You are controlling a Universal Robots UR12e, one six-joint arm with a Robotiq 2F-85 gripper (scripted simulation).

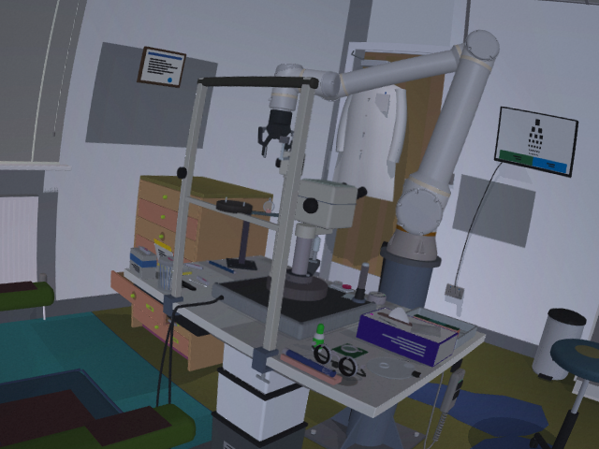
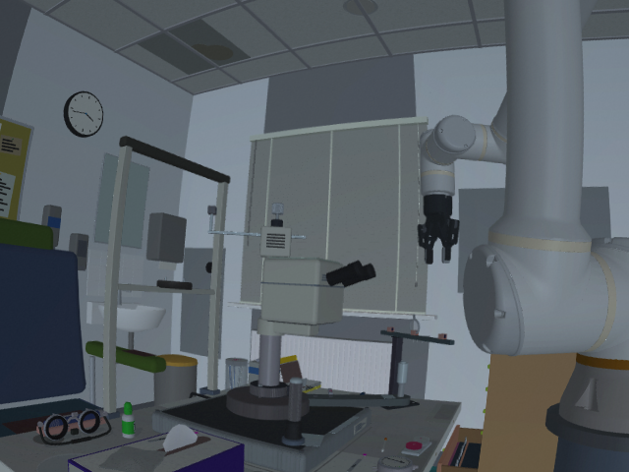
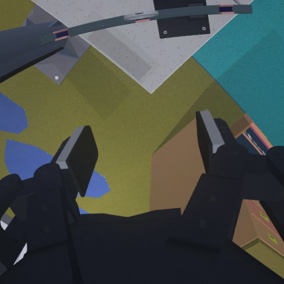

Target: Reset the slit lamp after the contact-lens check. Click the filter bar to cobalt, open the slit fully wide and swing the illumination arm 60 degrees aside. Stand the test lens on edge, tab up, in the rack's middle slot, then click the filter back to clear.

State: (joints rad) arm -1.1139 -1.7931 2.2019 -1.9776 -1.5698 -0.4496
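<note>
My gripper [image 1: 273, 151] [image 2: 437, 259] [image 3: 143, 146] hangs high in the air, pointing down, beyond the far edge of the table and well above the rack [image 2: 417, 337] [image 3: 146, 18], a dark bar on a post with copper-edged slots. A round clear lens [image 3: 140, 14] stands on edge in the rack's middle slot. The slit lamp [image 1: 321, 203] [image 2: 300, 289] stands on its black base on the table, with the small lamp housing [image 2: 276, 241] and its thin filter bar on top. The gripper is open and holds nothing.
The headrest frame [image 1: 242, 203] [image 2: 162, 264] rises at the table's near side. A wooden drawer cabinet [image 1: 193, 212] [image 3: 186, 173] stands on the floor below the gripper. A tissue box [image 1: 406, 336], trial glasses [image 1: 334, 360] and a green bottle [image 1: 318, 333] sit on the table front.
</note>
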